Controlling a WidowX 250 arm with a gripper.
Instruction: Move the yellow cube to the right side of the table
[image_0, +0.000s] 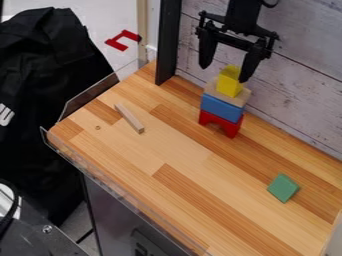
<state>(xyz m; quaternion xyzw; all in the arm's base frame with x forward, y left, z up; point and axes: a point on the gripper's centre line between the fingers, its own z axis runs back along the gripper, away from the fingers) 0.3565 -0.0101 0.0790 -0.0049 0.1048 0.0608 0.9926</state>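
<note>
- Camera view: the wooden tabletop (175, 159) is being used as the work surface, its right side presumably being meant as the goal.
- The black tool (224, 74) is being held above the tower with its fingers spread wide; nothing is being gripped, and whether the cube is being touched by the nearer finger cannot be told.
- A red arch (231, 128) is being used as the tower's base; on it a blue block (222, 107) is being borne, and on that a tan block (241, 97).
- A wooden stick (129, 118) and a green block (284, 188) are being left apart from the tower.
- The yellow cube (229, 81) is being supported on top, where it is probably being lined up for grasping.
</note>
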